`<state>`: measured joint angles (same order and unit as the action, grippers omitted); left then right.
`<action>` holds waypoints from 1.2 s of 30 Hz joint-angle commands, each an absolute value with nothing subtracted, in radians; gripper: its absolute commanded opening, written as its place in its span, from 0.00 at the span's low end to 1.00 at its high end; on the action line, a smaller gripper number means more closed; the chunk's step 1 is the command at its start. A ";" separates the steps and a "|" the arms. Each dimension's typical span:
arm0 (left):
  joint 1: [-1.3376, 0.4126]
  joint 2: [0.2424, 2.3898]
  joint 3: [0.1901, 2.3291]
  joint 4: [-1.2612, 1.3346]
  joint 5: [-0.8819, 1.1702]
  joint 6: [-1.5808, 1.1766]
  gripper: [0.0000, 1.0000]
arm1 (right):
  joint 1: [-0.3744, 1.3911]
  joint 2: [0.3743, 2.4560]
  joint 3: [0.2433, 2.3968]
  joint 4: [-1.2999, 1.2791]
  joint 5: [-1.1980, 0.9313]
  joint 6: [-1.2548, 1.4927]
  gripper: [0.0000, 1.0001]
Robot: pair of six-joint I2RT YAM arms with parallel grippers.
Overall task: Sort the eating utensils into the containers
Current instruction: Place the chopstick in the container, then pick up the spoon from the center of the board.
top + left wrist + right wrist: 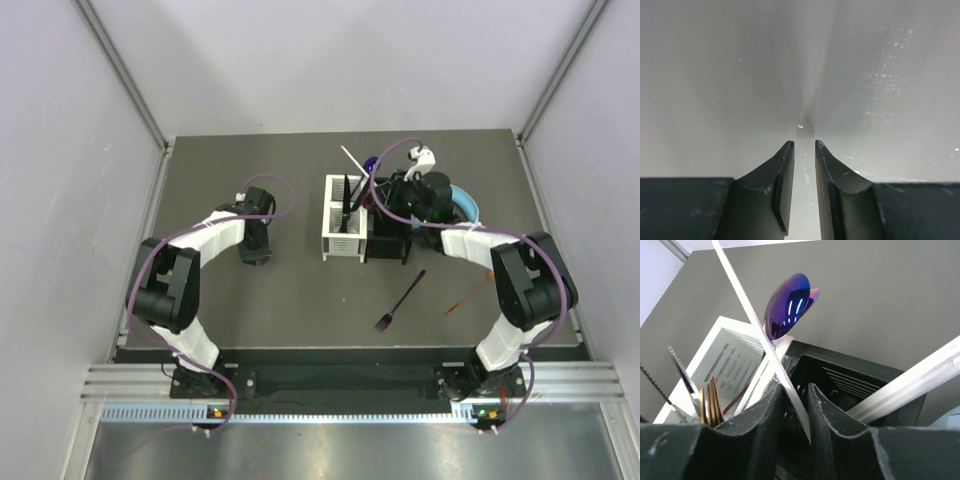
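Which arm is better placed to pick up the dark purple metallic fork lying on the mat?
Right. The fork lies on the right half, nearer the right gripper; the left gripper sits beyond the white slotted caddy.

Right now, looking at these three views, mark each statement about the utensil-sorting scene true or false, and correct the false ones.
1. A dark fork lies on the table, outside both caddies. True.
2. In the top view, the white caddy stands right of the black caddy. False: it stands left of it.
3. The left gripper holds a utensil. False: nothing is between its fingers.
4. A blue-purple spoon stands bowl up. True.
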<state>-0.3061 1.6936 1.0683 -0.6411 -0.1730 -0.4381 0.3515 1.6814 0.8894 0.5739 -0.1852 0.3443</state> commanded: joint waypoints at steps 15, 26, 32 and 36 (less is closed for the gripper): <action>-0.302 1.643 1.052 -0.623 -0.201 -0.422 0.29 | 0.359 1.718 0.893 0.390 -0.161 0.328 0.00; -0.302 1.670 1.072 -0.640 -0.210 -0.419 0.29 | 0.304 1.526 0.955 0.289 -0.181 0.345 0.29; -0.302 1.683 1.100 -0.650 -0.210 -0.428 0.30 | 0.247 1.378 1.152 0.068 -0.094 0.339 0.33; -0.301 1.689 1.135 -0.664 -0.215 -0.431 0.30 | 0.132 1.315 1.274 -0.206 -0.012 0.413 0.38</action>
<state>-0.3061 1.6806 1.0725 -0.6533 -0.1993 -0.4313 0.2398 1.4132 1.1328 0.0509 -0.1123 0.3553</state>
